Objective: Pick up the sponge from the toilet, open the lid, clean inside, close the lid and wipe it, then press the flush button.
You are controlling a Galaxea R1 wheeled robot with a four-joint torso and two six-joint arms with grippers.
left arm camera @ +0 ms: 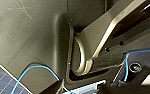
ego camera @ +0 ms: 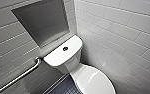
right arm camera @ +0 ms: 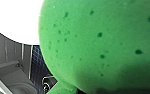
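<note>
Green and pitted with small pores, the sponge (right arm camera: pixel 98 45) sits hard up against the right wrist camera with dark tiled floor (right arm camera: pixel 37 65) showing beyond it, so the right hand appears to be closed on it. Its rounded edge faces a white curved part of the toilet (right arm camera: pixel 13 20), just beside it. The sponge runs off the picture, so I cannot tell its long axis. I cannot tell whether the left hand is wide or narrow; a blue cable (left arm camera: pixel 36 68) loops across the robot's own dark body there.

In the head view, the lid (ego camera: pixel 93 81) lies shut and flat, its long axis running out from the tank toward the picture's lower right. The tank top's long axis lies across that, with the flush button (ego camera: pixel 65 48) at its centre. A metal grab bar (ego camera: pixel 21 76) slants along the left wall below a flat framed metal panel.
</note>
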